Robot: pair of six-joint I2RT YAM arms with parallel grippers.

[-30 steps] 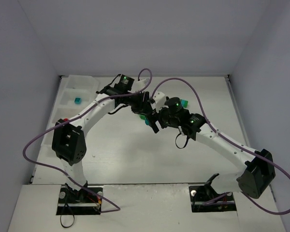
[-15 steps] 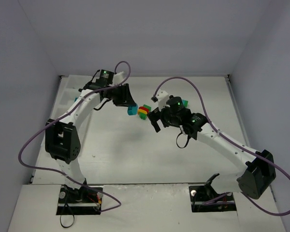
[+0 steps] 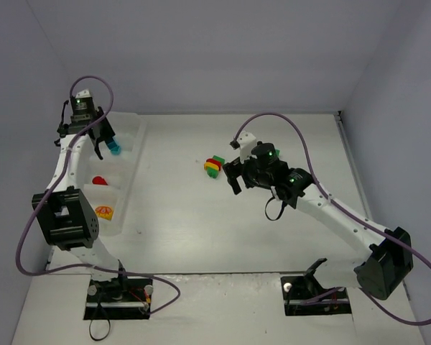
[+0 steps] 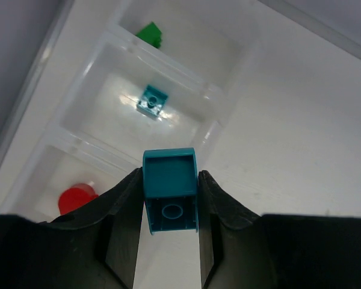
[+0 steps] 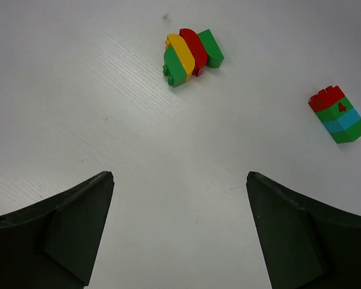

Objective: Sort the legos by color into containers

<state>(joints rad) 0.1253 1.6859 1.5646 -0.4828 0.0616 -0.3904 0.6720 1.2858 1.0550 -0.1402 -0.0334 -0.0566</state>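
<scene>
Left gripper [image 4: 170, 208] is clamped on a teal brick [image 4: 170, 180], pads on its smooth side walls, at lower centre of the wrist view just short of the tray [image 4: 212, 129] cell holding a second teal piece [image 4: 152, 100]; a green brick [image 4: 149, 33] lies in the cell above, a red piece [image 4: 76, 197] at lower left. We judge the held brick light, rigid and slick, so flat opposite faces are where to squeeze; right gripper [image 5: 180, 232] stands wide apart, with a green-yellow-red clump [image 5: 189, 54] at upper centre of its view and a red-green-blue stack [image 5: 339, 114] at right.
</scene>
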